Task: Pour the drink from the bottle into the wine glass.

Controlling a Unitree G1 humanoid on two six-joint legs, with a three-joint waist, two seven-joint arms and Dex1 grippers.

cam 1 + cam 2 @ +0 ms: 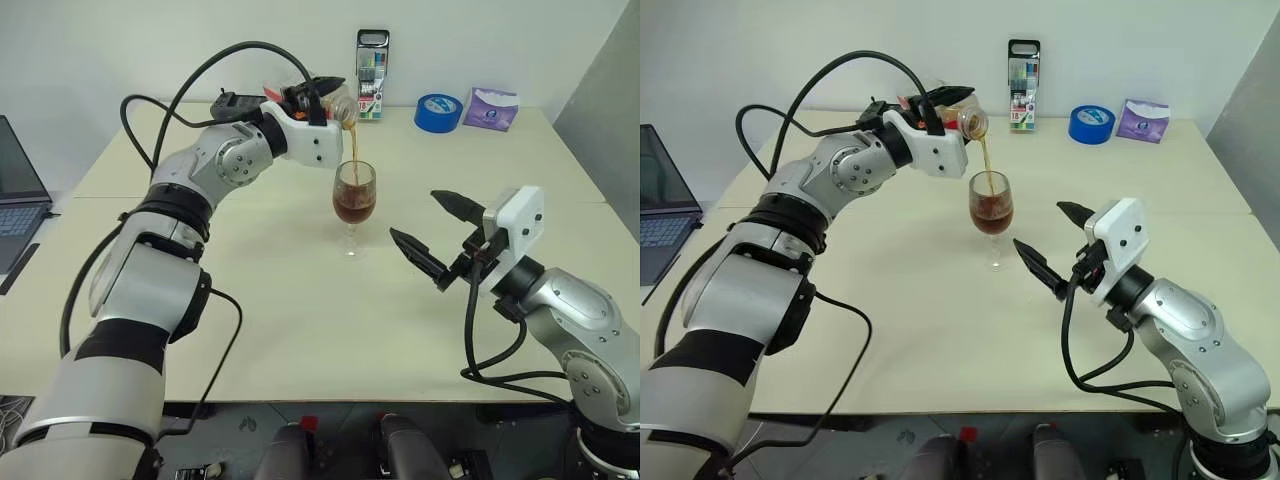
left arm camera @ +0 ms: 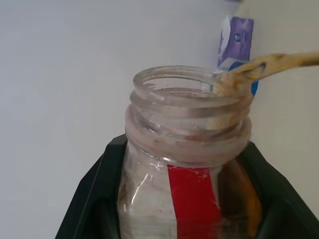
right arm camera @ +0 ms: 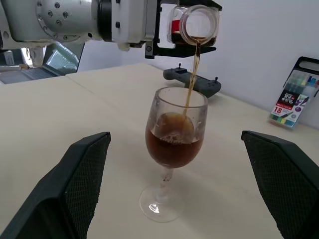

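The bottle [image 3: 198, 24] is gripped by the left gripper [image 1: 322, 95] and held tipped, mouth down, above the glass [image 1: 354, 192]. A thin stream of drink [image 3: 191, 84] is seen falling from the bottle mouth into the bowl, which is roughly half filled with dark brown liquid. The glass stands upright on the table [image 1: 300, 320], near its middle. The right gripper [image 1: 432, 232] is held just beside the glass, fingers spread wide, nothing grasped. A pen case [image 1: 372, 62], a tape roll [image 1: 438, 111] and a purple packet [image 1: 491, 108] are noted at the far edge.
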